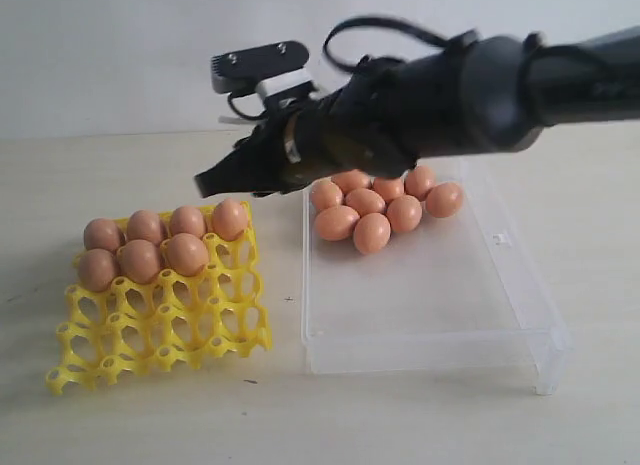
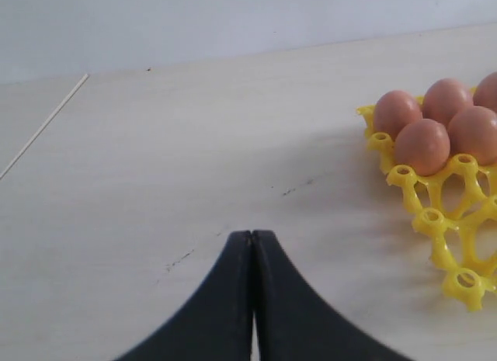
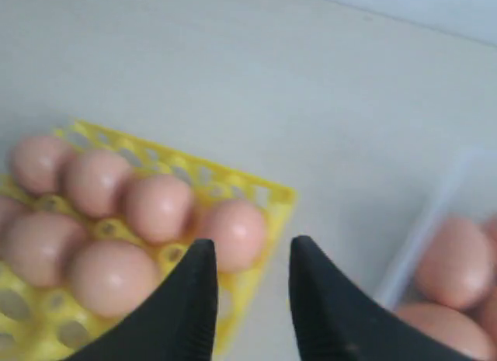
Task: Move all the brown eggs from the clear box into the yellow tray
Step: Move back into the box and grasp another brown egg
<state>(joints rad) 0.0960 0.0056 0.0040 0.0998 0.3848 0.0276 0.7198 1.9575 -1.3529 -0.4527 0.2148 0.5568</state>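
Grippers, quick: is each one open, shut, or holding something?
Left black gripper: shut, holding nothing.
Right black gripper: open, holding nothing.

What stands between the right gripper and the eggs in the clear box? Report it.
Just a low wall. The right gripper hangs open and empty over the yellow tray's corner; only the clear box's low wall lies between it and the brown eggs.
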